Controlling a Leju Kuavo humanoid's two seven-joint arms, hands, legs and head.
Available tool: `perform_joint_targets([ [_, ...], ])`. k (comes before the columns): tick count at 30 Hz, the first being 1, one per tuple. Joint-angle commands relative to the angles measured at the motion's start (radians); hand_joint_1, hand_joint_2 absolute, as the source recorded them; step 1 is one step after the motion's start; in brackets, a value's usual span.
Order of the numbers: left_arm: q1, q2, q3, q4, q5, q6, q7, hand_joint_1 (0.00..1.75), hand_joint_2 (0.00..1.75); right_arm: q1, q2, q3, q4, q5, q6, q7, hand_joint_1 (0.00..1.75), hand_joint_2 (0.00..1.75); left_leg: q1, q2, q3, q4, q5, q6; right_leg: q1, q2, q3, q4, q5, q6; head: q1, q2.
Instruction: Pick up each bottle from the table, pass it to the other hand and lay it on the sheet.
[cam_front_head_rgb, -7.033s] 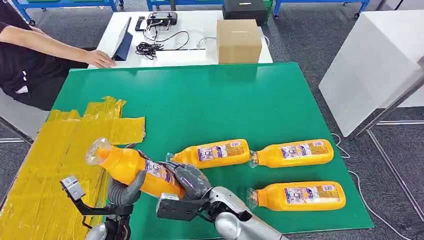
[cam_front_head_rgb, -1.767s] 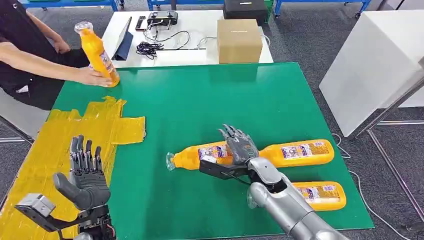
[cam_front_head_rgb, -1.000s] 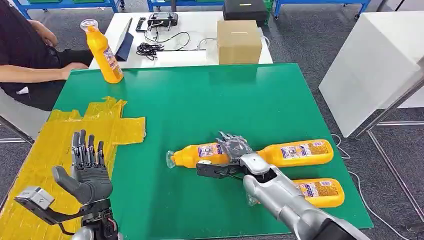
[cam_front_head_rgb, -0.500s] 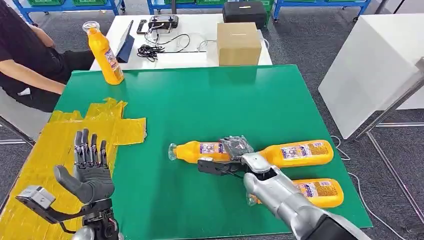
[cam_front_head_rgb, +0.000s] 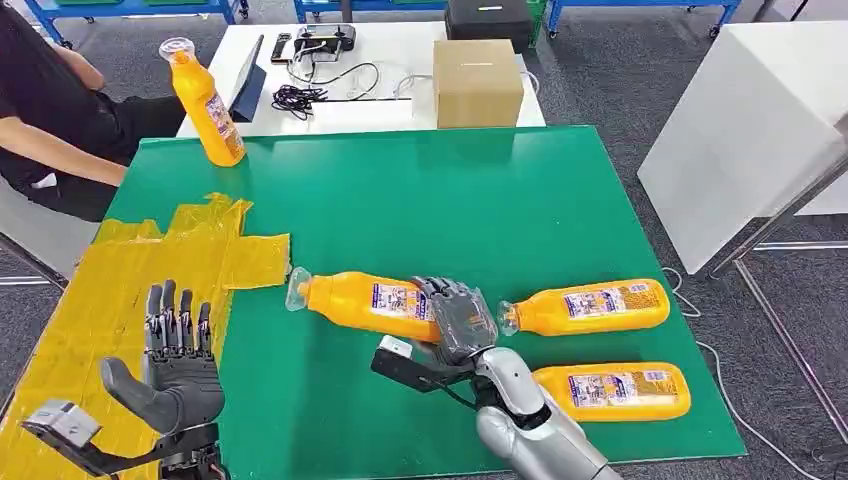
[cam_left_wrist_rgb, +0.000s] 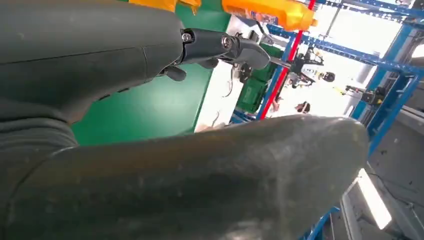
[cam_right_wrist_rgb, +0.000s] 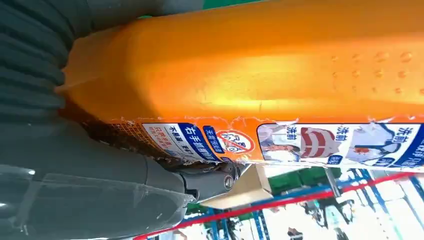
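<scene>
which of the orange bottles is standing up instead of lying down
The bottle at the table's far left corner, beside the seated person, stands upright with its cap up. The other three lie on their sides.

Right robot hand gripping a bottle, left robot hand spread upright

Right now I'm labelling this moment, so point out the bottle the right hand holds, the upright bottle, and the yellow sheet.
held bottle (cam_front_head_rgb: 345, 300), head view, on its orange shoulder.
upright bottle (cam_front_head_rgb: 207, 108), head view, on its label.
yellow sheet (cam_front_head_rgb: 110, 290), head view, on a bare stretch.
</scene>
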Motion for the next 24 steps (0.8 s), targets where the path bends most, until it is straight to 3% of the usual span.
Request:
perform_joint_targets([
  [1,-0.010,-0.005,0.019,0.011,0.001,0.000,0.004,0.00,0.00,-0.001,-0.029,-0.013,-0.061,-0.005,-0.004,0.001,1.75,1.75,-0.001,0.000,0.000,0.000,0.000,0.000,0.000,0.000,0.000,0.000,0.000,0.001,0.000,0.000],
  [2,-0.010,-0.005,0.019,0.011,0.001,0.000,0.004,0.00,0.00,-0.001,-0.029,-0.013,-0.061,-0.005,-0.004,0.001,1.75,1.75,0.000,0.000,0.000,0.000,0.000,0.000,0.000,0.000,0.000,0.000,0.000,0.001,0.000,0.000],
  [3,-0.010,-0.005,0.019,0.011,0.001,0.000,0.004,0.00,1.75,-0.001,-0.029,-0.013,-0.061,-0.005,-0.004,0.001,1.75,1.75,0.000,0.000,0.000,0.000,0.000,0.000,0.000,0.000,0.000,0.000,0.000,0.001,0.000,0.000],
  [7,0.037,-0.007,0.047,0.034,0.065,-0.085,0.005,0.00,1.75,0.104,-0.049,-0.009,-0.198,-0.026,-0.095,-0.139,1.75,1.75,0.000,-0.001,0.001,-0.001,0.000,-0.001,0.000,-0.001,0.002,-0.002,0.000,0.001,0.000,0.000],
  [12,0.058,-0.021,0.059,0.028,0.070,-0.119,-0.001,0.00,1.75,0.131,-0.040,0.031,-0.289,-0.027,-0.113,-0.148,1.75,1.75,-0.001,0.001,-0.001,0.000,-0.001,-0.001,-0.001,0.000,-0.001,0.000,-0.001,0.000,0.000,0.000],
  [24,-0.007,0.061,-0.087,0.125,0.125,-0.159,0.019,0.00,1.75,-0.010,0.070,0.073,-0.105,-0.126,-0.097,-0.140,1.75,1.75,0.000,0.002,-0.002,-0.002,0.001,-0.001,0.000,0.002,-0.003,-0.001,0.001,0.000,0.000,0.000],
])
